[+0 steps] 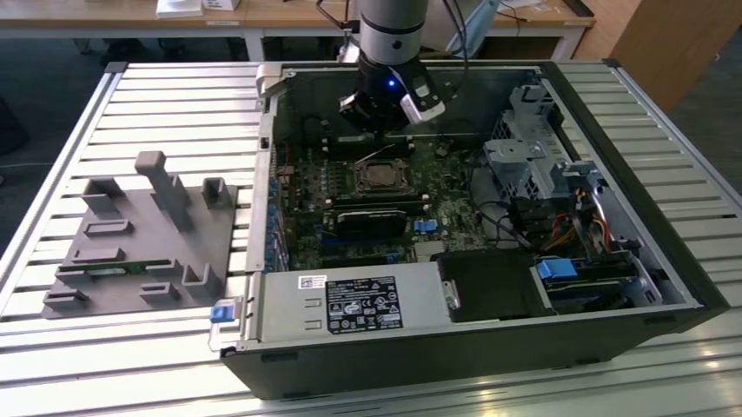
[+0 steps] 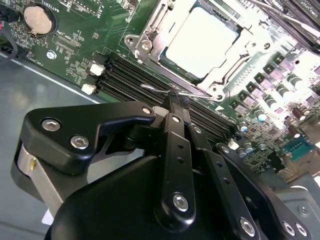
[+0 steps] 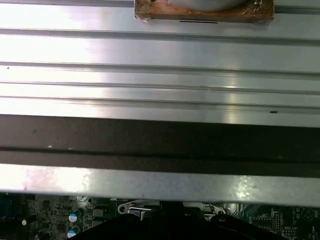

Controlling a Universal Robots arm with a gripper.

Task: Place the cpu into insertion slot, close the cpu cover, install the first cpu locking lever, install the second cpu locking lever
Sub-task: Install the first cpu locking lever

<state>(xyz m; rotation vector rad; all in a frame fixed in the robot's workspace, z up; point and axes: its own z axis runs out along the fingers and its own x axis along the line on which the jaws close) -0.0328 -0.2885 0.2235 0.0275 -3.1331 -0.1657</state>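
Note:
In the second wrist view the cpu (image 2: 202,40) lies flat in its socket, pale silver top up. The shiny cpu cover (image 2: 150,37) frames it and lies down over its edges. A thin wire locking lever (image 2: 152,88) runs along the socket's side next to the black memory slots. My gripper (image 2: 178,100) has its two black fingers (image 2: 172,125) pressed together, shut, with the tips right at that wire. In the exterior view the gripper (image 1: 377,122) hangs inside the open computer case just behind the socket (image 1: 380,177).
The open black case (image 1: 649,261) lies on a slatted metal table (image 1: 174,95). Drive cages and cables (image 1: 533,174) crowd the exterior view's right. A grey fixture block (image 1: 145,239) stands at the exterior view's left. The first wrist view shows the case wall (image 3: 160,140) close by.

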